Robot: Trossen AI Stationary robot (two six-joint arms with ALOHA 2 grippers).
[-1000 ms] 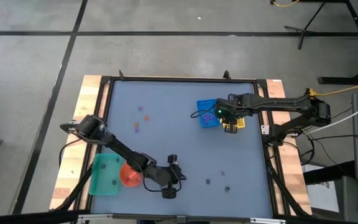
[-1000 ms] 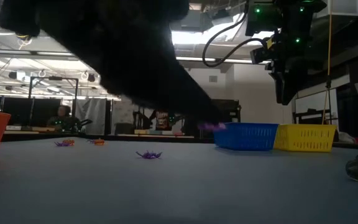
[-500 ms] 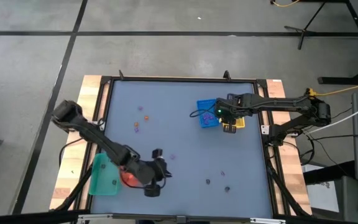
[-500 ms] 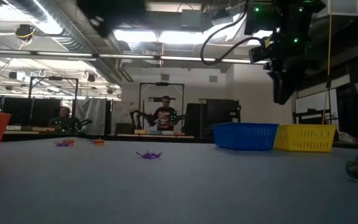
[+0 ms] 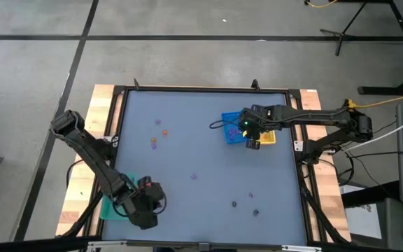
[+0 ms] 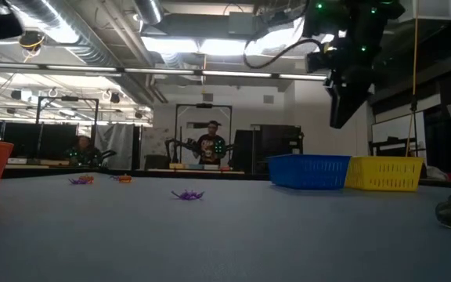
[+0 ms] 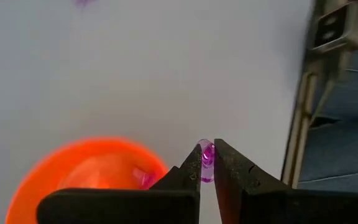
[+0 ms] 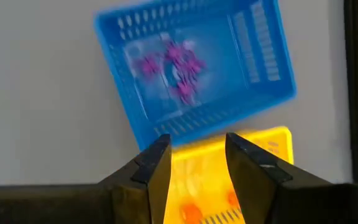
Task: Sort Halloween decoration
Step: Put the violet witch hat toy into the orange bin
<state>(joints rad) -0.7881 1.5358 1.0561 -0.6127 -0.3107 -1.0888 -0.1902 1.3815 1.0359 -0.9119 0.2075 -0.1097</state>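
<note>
A tiny purple decoration piece [image 7: 207, 157] is being pinched between the closed fingers of the left gripper [image 7: 207, 163], carried beside the orange bowl [image 7: 86, 171] at the table's near-left corner. Release there risks dropping it outside the rim. More pieces [image 6: 187, 194] are lying mid-table. Farther off, the right gripper [image 8: 194, 155] is being held open and empty over the blue tray [image 8: 197, 74] and yellow tray [image 8: 229, 174].
</note>
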